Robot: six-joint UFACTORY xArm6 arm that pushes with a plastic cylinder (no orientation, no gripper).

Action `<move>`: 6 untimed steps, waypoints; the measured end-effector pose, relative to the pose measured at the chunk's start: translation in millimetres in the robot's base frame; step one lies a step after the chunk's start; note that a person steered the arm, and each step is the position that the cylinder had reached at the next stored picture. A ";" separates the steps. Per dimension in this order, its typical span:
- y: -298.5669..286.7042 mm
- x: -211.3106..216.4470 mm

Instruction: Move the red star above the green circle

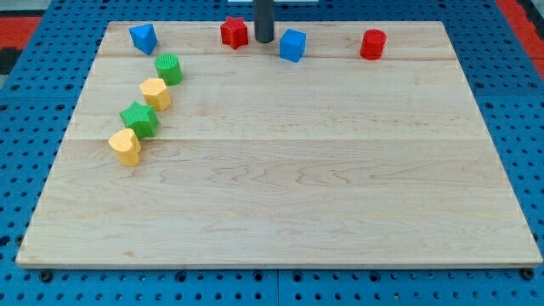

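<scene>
The red star sits near the view's top edge of the wooden board, left of centre. My tip stands just to the star's right, close to it or touching, between the star and a blue cube. The green circle lies lower and to the left of the star, at the top of a slanted row of blocks.
A blue triangular block is at the top left. A red cylinder is at the top right. Below the green circle run a yellow hexagon-like block, a green star and a yellow heart-like block.
</scene>
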State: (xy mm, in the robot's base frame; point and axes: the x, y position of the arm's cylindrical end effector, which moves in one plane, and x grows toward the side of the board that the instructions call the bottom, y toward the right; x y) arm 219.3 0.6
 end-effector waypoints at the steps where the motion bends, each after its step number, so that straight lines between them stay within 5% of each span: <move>1: -8.7 -26.7; 6: -107.8 -5.5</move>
State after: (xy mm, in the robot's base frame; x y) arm 213.8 -107.3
